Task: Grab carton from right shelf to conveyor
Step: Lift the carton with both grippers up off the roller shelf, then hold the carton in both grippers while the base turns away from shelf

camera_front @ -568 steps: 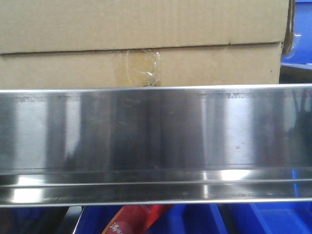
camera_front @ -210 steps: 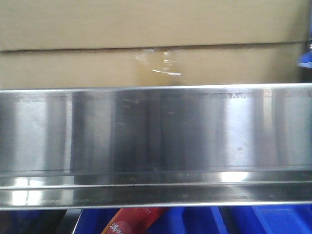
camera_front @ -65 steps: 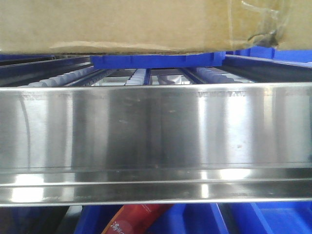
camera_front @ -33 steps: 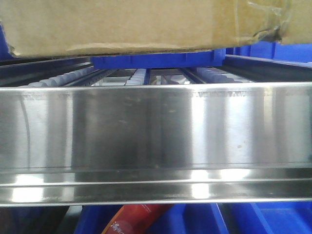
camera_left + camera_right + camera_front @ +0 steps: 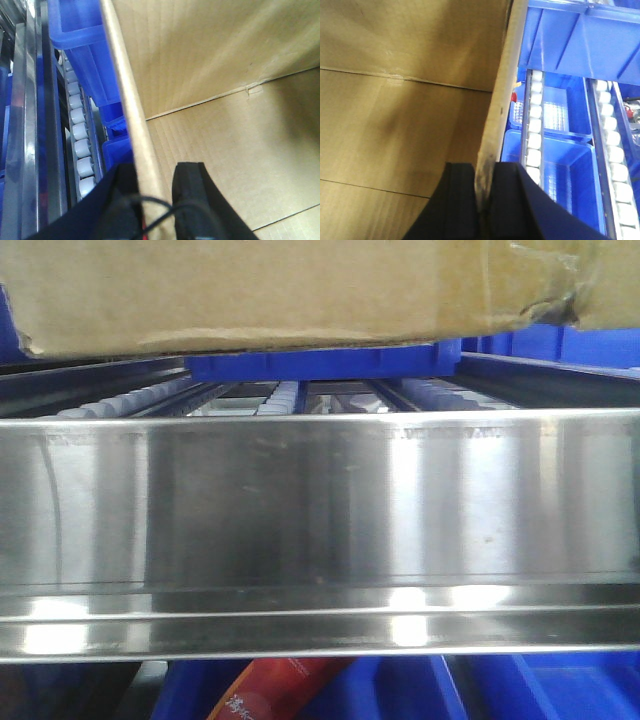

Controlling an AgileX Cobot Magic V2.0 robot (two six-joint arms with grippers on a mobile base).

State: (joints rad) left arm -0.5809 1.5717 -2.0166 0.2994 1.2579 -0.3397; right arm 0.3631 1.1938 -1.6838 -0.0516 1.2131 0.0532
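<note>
The carton (image 5: pixel 300 290) is seen hanging above the right shelf (image 5: pixel 320 520), its ragged bottom edge clear of the steel front lip. Only its lowest band is shown in the front view; the rest is cut off by the frame. Crumpled tape (image 5: pixel 552 285) is seen at its right corner. Through the gap beneath it, roller tracks (image 5: pixel 285 395) and a blue bin (image 5: pixel 320 364) are exposed. A red packet (image 5: pixel 275 695) is partly hidden below the lip, and its print cannot be read.

In the left wrist view, one carton wall is pinched by the left gripper (image 5: pixel 156 182), one finger inside and one outside. The opposite wall is clamped the same way by the right gripper (image 5: pixel 484 175). Only the black fingers are shown, so the arms' poses cannot be judged.
</note>
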